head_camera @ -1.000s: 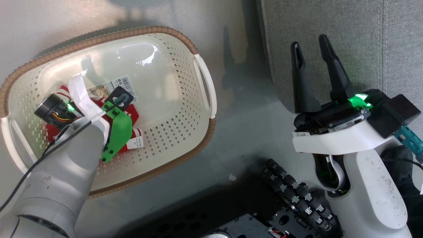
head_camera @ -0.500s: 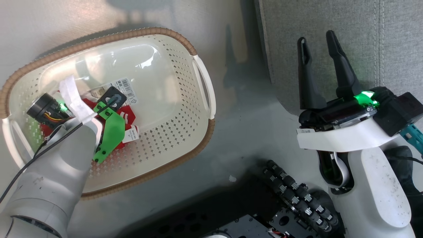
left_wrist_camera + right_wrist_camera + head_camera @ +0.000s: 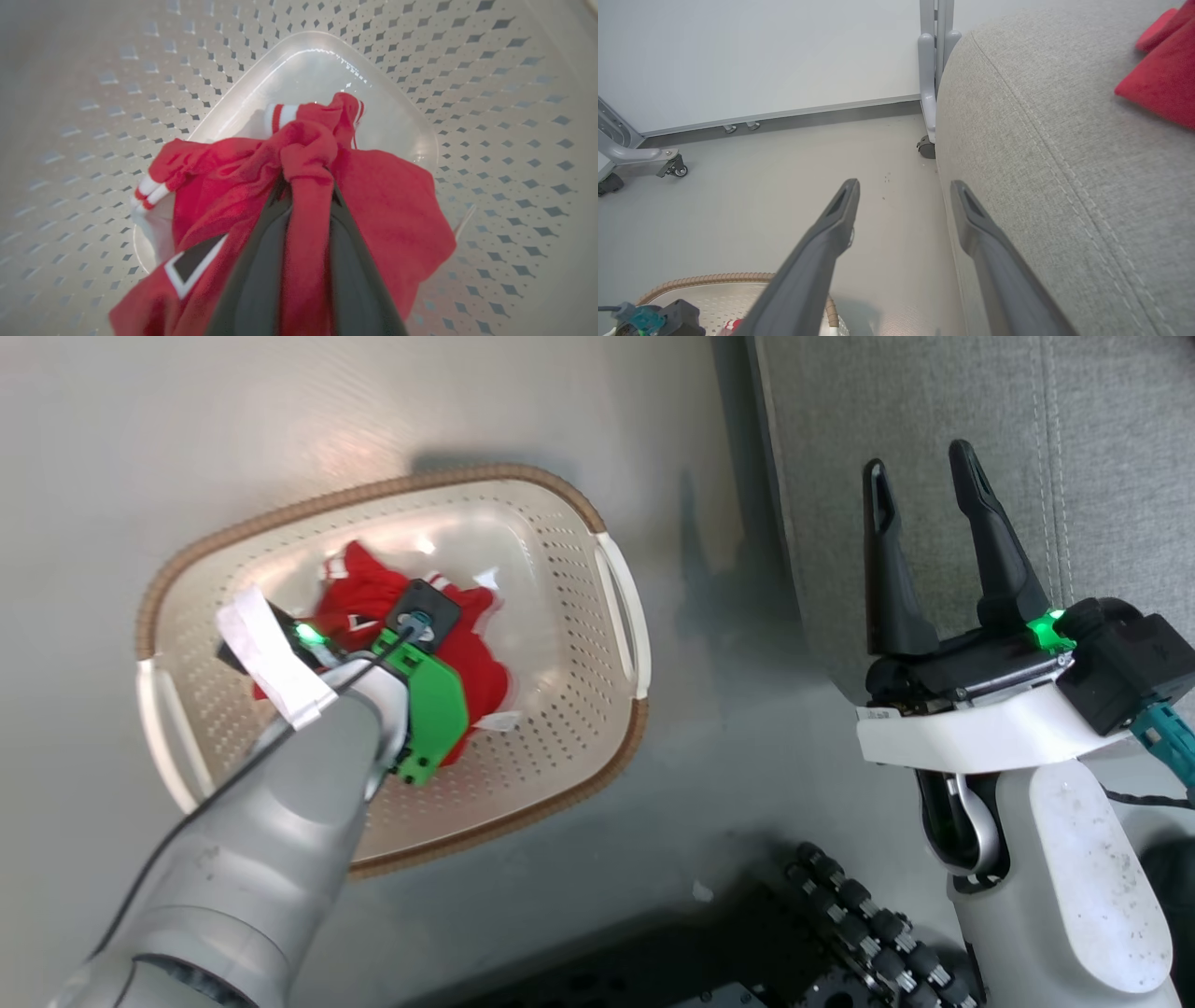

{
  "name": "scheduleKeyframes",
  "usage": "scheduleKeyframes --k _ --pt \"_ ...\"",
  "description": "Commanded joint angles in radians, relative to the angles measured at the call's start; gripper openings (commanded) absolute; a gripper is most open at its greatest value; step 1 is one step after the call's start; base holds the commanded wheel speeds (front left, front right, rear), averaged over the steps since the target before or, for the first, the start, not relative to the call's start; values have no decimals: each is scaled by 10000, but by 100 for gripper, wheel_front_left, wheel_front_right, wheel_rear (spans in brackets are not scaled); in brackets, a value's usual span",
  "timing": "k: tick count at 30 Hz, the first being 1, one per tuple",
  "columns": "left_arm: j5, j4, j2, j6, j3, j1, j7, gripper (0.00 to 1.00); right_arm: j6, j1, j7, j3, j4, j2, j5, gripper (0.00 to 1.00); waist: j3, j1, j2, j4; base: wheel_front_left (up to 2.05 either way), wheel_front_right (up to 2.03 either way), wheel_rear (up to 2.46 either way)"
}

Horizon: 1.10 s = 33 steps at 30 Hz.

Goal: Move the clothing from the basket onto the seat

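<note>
Filling the right side, the grey seat rises from the pale floor. The basket sits on the floor to the left, apart from the seat. Inside the basket the red clothing is bunched over the smooth bottom. The left gripper is clenched on a fold of that clothing, pinched between its dark fingers. The right gripper hovers near the seat's edge, jaws spread and holding nothing. The step in hand looks like the lift-out. Next the bundle should be raised clear of the rim, trailing cuffs included, then carried right over the seat
</note>
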Motion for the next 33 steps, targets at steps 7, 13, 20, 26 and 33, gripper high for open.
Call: scheduleKeyframes --k 7,13,20,26,33 --pt "-806 -847 -404 -58 152 787 -1034 0 1 607 -40 -227 231 -33 -545 100 -2079 0 0 1088 0 0 0" --pt "-1427 -1838 -445 -77 206 1439 -1752 0 1 998 34 -285 364 -33 -825 100 -3182 0 0 1413 0 0 0" --pt "-2044 -3495 -456 127 616 2258 -2183 0 1 1528 471 -451 245 -36 -1037 100 -4267 0 0 1794 0 0 0" --pt "-2168 -5619 -230 379 1172 3015 -2244 0 1 2029 769 -523 104 -35 -1022 100 -5052 0 0 2020 0 0 0" --pt "-2189 -8350 92 551 1959 4140 -2242 0 1 2569 1117 -453 -4 -35 -1022 100 -5942 0 0 2170 0 0 0"
